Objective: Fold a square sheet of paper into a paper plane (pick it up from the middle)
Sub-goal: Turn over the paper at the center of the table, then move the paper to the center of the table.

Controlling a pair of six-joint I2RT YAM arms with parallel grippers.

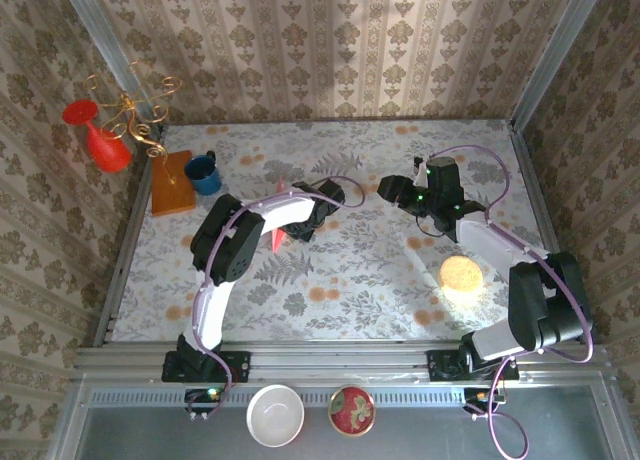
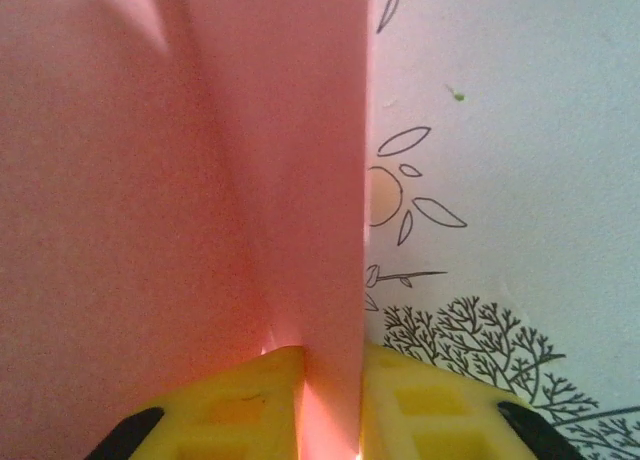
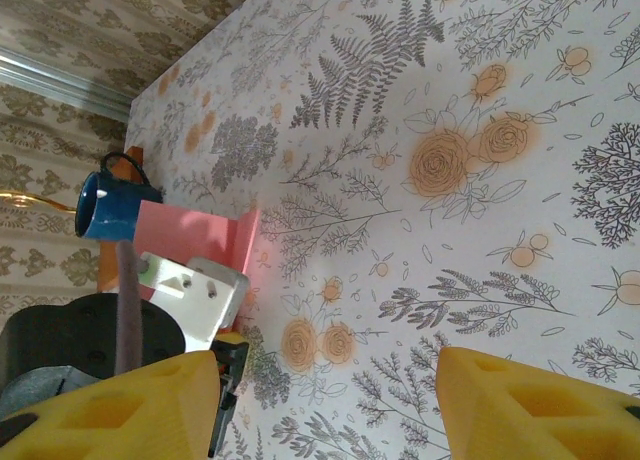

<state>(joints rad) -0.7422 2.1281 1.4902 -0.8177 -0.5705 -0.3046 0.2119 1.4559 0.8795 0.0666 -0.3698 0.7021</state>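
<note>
One square sheet of paper [image 2: 250,180], folded into upright flaps, sat near the single blue mug [image 1: 205,174], to its right above the surface [image 1: 350,270], pinched between the narrow yellow pads of the left tool [image 2: 332,365]. Second of two tools, the right tool [image 3: 330,380] hung farther right of the mug, spread wide and empty.

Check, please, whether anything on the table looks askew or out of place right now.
The square sheet of paper is not lying flat. One folded flap stands upright off the table, and the paper runs between the left gripper's yellow fingers. Nothing looks spilled or damaged.
</note>
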